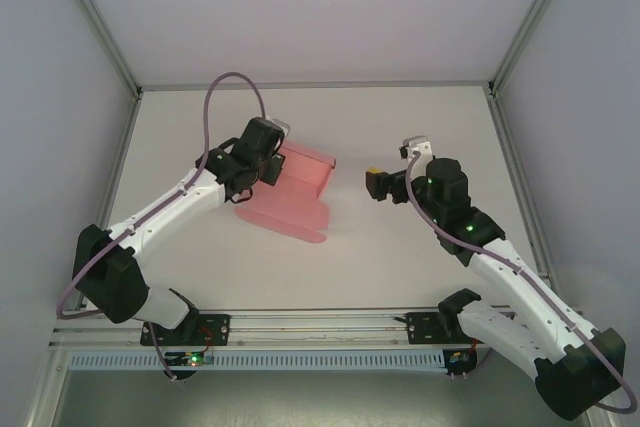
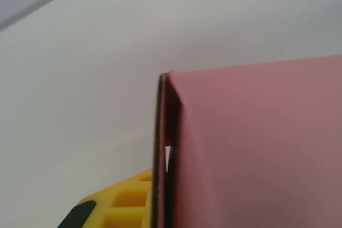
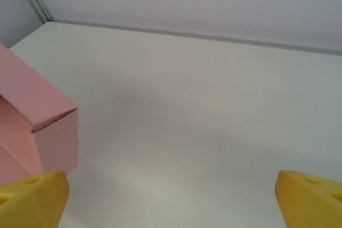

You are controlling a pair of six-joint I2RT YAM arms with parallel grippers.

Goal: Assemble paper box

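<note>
Paper box [image 1: 296, 209] partly folded, left of the table's [image 1: 430, 127] centre; left gripper [image 1: 268, 169] on it, right gripper [image 1: 376, 185] standing off.

You have the pink card held up off the table with its far part raised into a folded wall and top panel, while a flat flap spreads out on the near side. Your left gripper sits at the left end of that raised part. Its wrist camera shows one yellow finger [image 2: 125, 201] just beside an upright edge of the card [image 2: 256, 148]; the other finger is hidden behind the pink panel, with the card clamped between them. Your right gripper [image 3: 171, 201] hangs just right of the box, apart from it, with its yellow fingers spread wide and nothing between them. From its wrist camera, a folded corner of the box [image 3: 37, 110] shows at the left.
</note>
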